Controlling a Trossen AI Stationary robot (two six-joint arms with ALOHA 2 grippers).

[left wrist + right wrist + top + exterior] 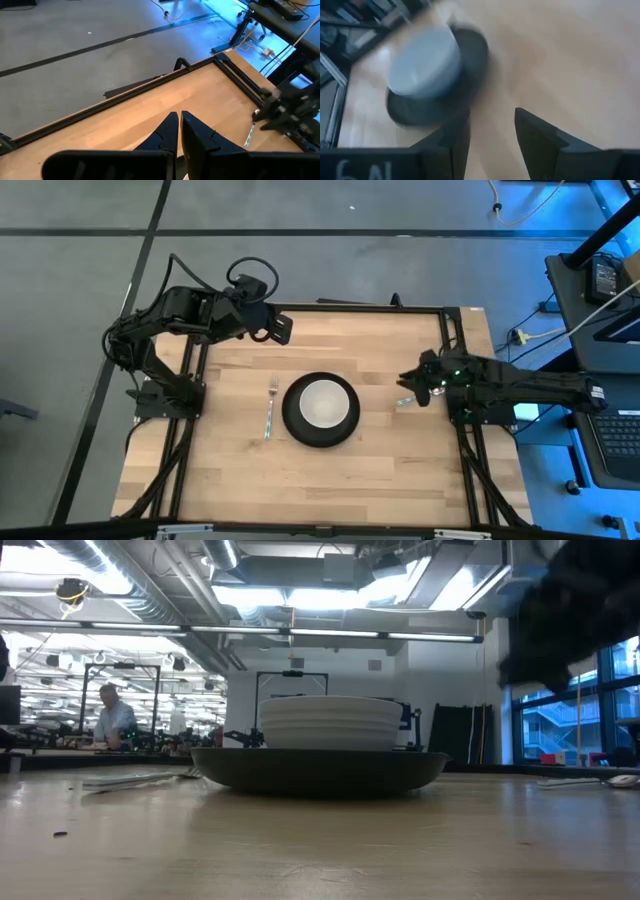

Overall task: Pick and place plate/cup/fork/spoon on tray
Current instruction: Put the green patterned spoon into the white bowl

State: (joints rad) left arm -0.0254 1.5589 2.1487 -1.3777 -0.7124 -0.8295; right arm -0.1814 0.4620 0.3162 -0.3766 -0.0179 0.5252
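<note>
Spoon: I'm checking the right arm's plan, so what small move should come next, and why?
Probably lower the right gripper, fingers open, onto the spoon lying just beside it on the table. The cup already sits on the plate.

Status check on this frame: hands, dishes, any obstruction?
Left hand shut, parked at far-left table edge. Right hand open over spoon. Cup on plate, fork beside. Nothing blocking.

The wooden table (380,470) stood on a grey concrete floor (330,265) crossed by dark lines. Beyond it the room was an open workshop with ceiling ducts (130,585) and bright strip lights (300,595). A window (565,730) glowed blue at the side, and 1 person (113,718) sat at a distant bench.
</note>
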